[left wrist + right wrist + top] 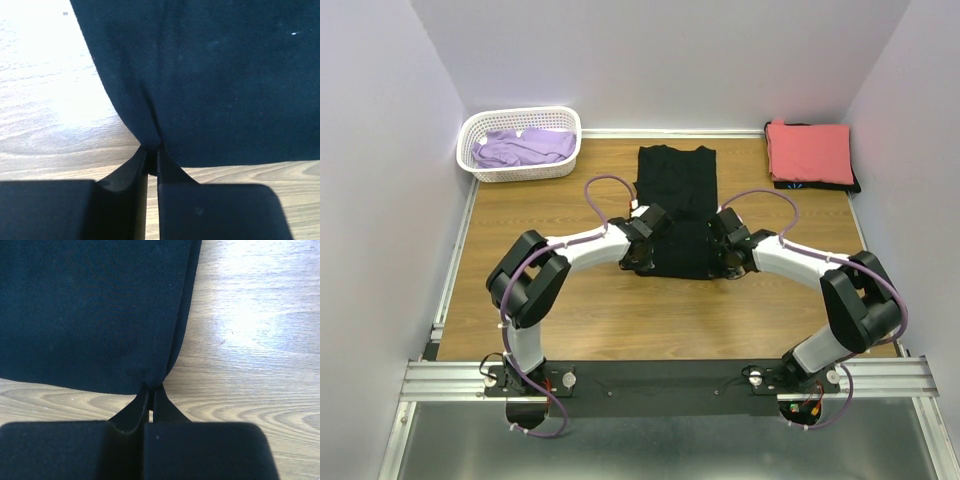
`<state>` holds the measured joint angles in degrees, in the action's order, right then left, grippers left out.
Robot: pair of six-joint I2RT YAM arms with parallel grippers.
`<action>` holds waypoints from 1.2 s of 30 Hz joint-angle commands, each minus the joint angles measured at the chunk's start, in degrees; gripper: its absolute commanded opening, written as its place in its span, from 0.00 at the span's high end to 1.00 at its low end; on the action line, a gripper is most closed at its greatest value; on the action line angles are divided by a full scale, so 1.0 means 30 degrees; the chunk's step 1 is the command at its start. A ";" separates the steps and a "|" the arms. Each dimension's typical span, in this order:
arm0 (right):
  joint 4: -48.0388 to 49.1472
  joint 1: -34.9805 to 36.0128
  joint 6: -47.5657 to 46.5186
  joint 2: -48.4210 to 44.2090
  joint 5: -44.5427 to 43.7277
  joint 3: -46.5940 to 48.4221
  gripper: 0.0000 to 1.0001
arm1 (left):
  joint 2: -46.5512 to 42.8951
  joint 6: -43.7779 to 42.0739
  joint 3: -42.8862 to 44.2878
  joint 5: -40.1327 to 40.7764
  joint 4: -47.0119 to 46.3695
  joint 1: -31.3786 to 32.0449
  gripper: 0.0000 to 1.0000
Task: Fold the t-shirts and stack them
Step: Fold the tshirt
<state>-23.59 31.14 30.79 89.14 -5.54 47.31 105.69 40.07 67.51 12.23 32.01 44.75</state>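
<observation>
Two hands are pinching the black t-shirt [677, 185], which is lying flat mid-counter [570, 300]. The left hand [152, 152] is clamping the near left corner and the right hand [150, 390] is clamping the near right corner, both with fingertips together on cloth. For a clean fold, they should be rising level and together, then carrying the near edge toward the far end without skewing the sides. The folded coral-red t-shirt [810, 150] is sitting at the far right, likely marking where the stack is growing.
</observation>
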 commanded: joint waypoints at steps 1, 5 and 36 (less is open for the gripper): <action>-0.1627 -0.0007 -0.1003 -0.0006 -0.0616 -0.0857 0.99 | 0.1335 -0.0233 -0.1963 0.0054 0.3450 0.0170 1.00; -0.2736 -0.0007 -0.1327 -0.1554 0.1256 -0.1121 0.99 | -0.0709 -0.0058 -0.2841 0.0376 0.4503 0.0813 1.00; -1.3613 0.0139 -0.3345 -0.1977 0.0177 1.3278 1.00 | -1.3317 0.0385 -0.3488 -0.6624 0.5622 0.0235 1.00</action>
<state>-66.13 32.18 25.41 78.50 1.48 78.98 66.19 48.88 56.38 -5.34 46.15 51.33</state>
